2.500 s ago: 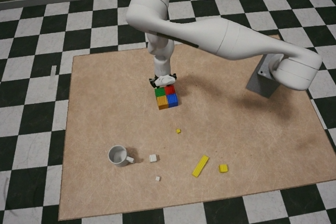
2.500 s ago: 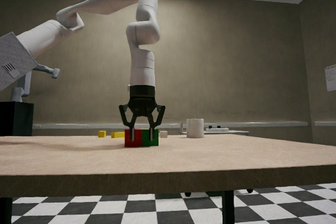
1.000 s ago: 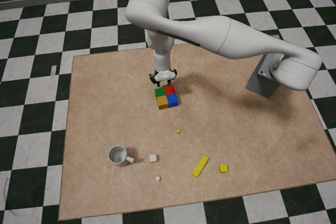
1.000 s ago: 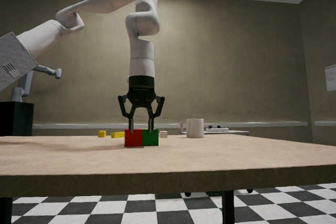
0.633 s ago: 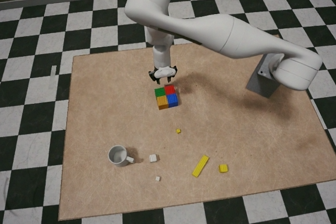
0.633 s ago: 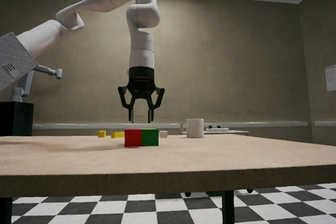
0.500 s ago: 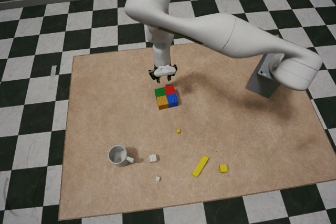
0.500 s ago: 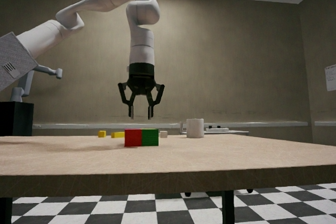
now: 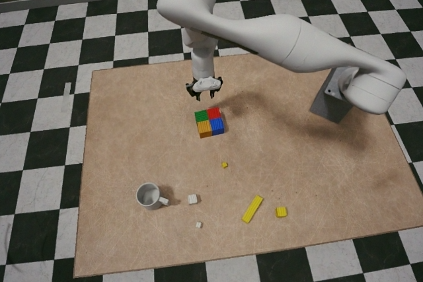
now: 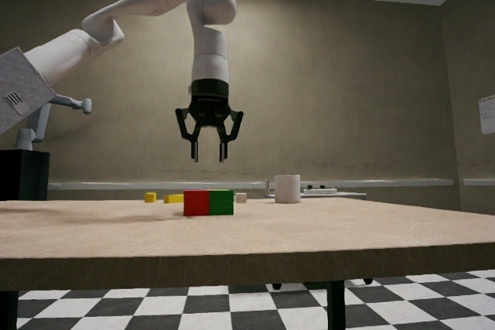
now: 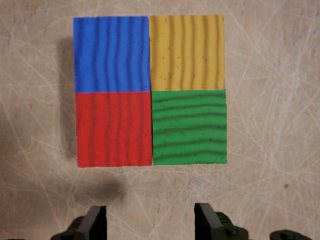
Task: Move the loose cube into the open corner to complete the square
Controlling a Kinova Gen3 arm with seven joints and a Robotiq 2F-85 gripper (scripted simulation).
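The four cubes stood together on the table [image 9: 136, 142] [image 10: 247, 234] in a two-by-two square. In the wrist view the blue cube [image 9: 217, 125] [image 11: 112, 55] was at upper left, the orange cube [image 9: 205, 129] [image 11: 187, 53] at upper right, the red cube [image 9: 214, 113] [image 10: 196, 202] [image 11: 114, 130] at lower left and the green cube [image 9: 201, 115] [image 10: 220, 202] [image 11: 189, 128] at lower right. Every corner of the square was filled, so the loose cube, whichever of them it was, sat in place among the others. A thin dark seam showed between red and green; whether those faces touched all along could not be told. The outer edges lined up closely.

The gripper [image 9: 205, 97] [image 10: 209, 158] [image 11: 150, 223] pointed down, above the cubes and apart from them, its fingers about half open with nothing between them. In the wrist view its fingertips showed beyond the red and green side.

A grey mug [image 9: 149, 196] [image 10: 287, 188] stood upright, well apart from the square. Near it lay a white block [image 9: 192, 199] [image 10: 240, 197] and a smaller white bit [image 9: 198, 224]. A yellow bar [image 9: 252, 209] [image 10: 173, 199] lay beside a yellow block [image 9: 281, 212] [image 10: 150, 197], and a tiny yellow bit [image 9: 224, 164] lay between the bar and the cubes.
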